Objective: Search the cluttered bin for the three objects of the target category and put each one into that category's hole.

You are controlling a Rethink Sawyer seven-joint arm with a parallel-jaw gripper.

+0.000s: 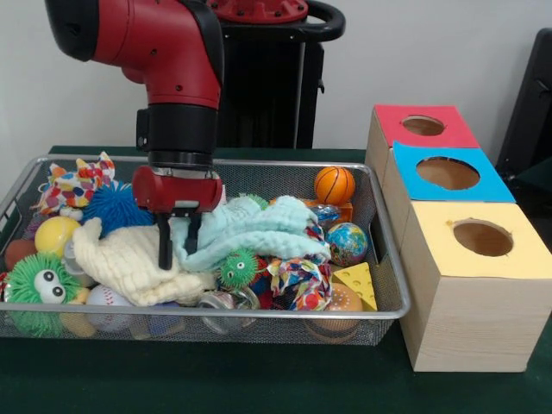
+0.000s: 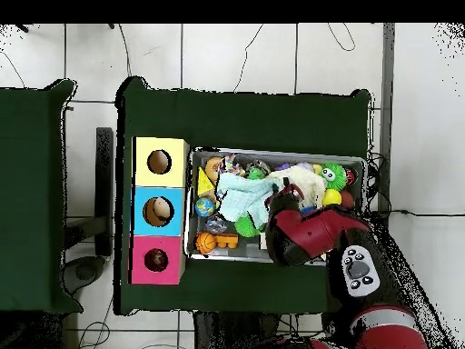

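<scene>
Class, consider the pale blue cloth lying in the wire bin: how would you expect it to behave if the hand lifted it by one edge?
The pale blue cloth lies in soft folds, so it would probably hang limp. It looks light. Draped over neighbouring toys such as the green spiky ball, it might drag or tip some as it rises.

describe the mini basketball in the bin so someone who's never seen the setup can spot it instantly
Start at the wire mesh bin on the green table, then go to its back corner nearest the red-topped box. The basketball sits there against the rim, above the light blue cloth. It is the only orange ball with black seam lines; the globe ball in front of it is blue and green.
</scene>
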